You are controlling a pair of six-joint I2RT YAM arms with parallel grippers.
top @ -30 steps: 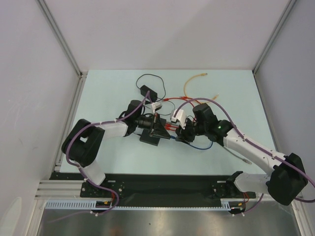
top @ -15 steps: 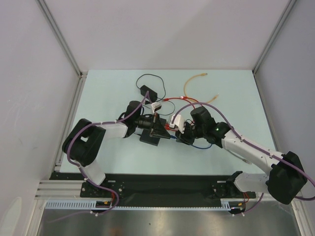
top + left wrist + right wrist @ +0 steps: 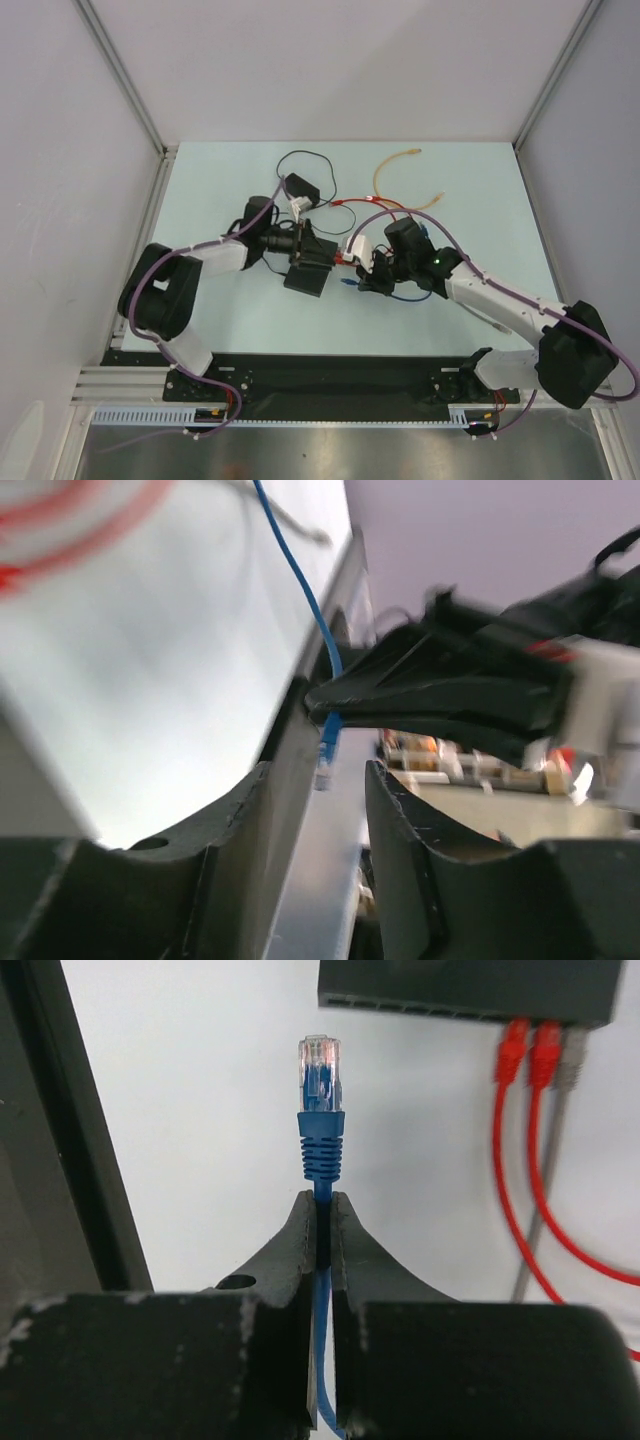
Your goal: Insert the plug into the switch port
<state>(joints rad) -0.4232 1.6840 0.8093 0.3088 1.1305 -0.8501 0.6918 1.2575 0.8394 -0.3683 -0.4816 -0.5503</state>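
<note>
R jaws pinch the plug by its cord, aimed at the switch but not in a port yet. L jaws spread, empty.

Bare pale surface open between the clear-tipped blue cable plug and the port edge of the flat matte black box, two red cables and one grey cable filling ports at one end, white-and-black left arm crowding the box from the opposite side
</note>
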